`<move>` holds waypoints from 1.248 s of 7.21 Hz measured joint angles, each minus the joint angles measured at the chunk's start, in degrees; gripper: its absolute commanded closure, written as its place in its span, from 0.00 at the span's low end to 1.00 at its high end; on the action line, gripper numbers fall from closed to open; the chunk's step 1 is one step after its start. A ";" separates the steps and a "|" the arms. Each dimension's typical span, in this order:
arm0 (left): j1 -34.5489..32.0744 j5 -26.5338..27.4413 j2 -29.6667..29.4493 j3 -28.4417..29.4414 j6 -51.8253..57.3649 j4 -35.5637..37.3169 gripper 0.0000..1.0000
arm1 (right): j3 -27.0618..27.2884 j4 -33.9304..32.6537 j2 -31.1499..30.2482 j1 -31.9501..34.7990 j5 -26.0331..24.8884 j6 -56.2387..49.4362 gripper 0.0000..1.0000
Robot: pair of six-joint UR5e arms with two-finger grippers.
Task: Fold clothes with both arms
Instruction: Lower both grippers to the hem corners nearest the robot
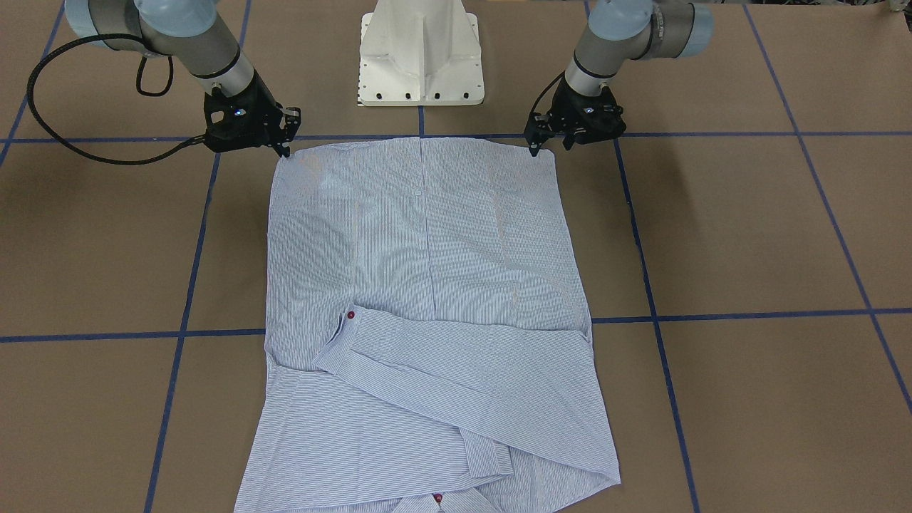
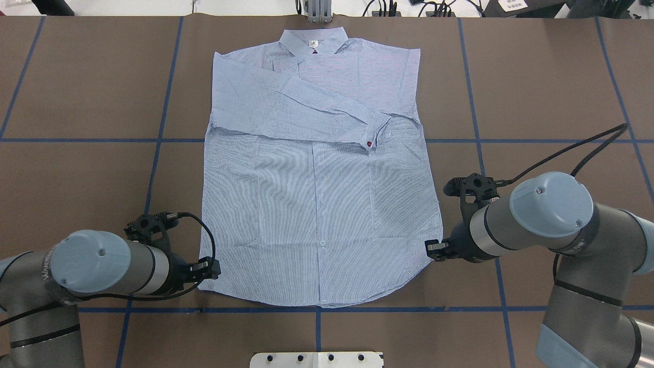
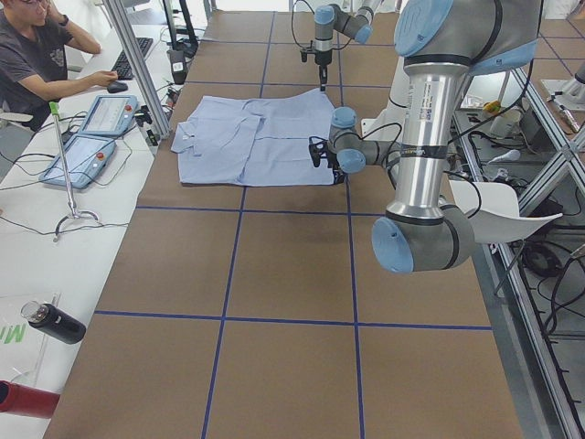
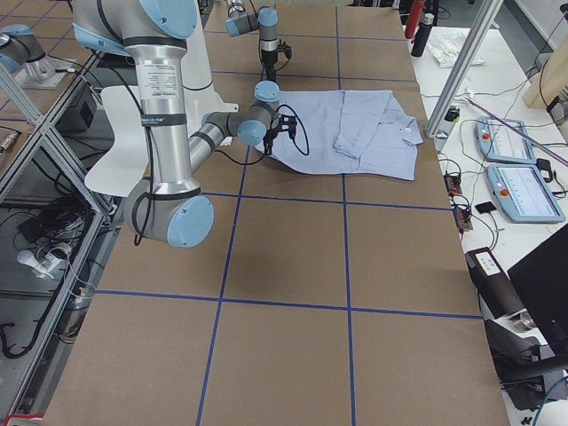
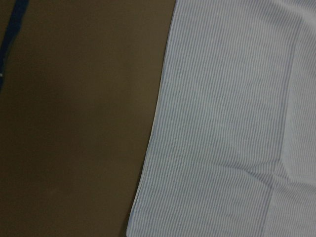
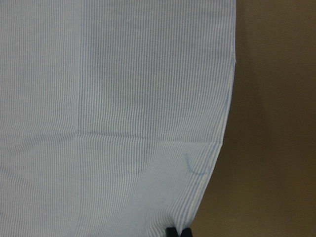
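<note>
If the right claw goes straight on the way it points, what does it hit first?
Probably the shirt's hem corner: the right claw points down at it, tips at the fabric's edge in the wrist view. Depth is unclear, so it might land on the table just beside it.

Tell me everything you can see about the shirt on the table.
The shirt is light blue with fine white stripes, seemingly thin woven cloth. It lies flat, front up, on the brown table, collar away from the robot, hem near it. A sleeve lies folded across the chest, a reddish-brown button on its cuff. The left gripper and right gripper sit at its two hem corners; whether they grip it is unclear.
</note>
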 measured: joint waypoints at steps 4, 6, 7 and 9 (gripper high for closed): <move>0.00 1.51 -0.33 0.80 -0.05 1.53 0.46 | 0.01 -0.06 -0.05 0.56 0.27 0.00 1.00; 0.09 1.63 -0.88 1.02 -0.11 1.75 0.48 | -0.11 -0.09 -0.07 0.73 0.28 0.00 1.00; 0.11 1.66 -1.34 1.32 -0.12 1.95 0.49 | -0.16 -0.09 -0.07 0.83 0.28 0.00 1.00; 0.13 1.68 -1.79 1.62 -0.12 2.28 0.50 | -0.26 -0.09 -0.07 0.89 0.30 0.00 1.00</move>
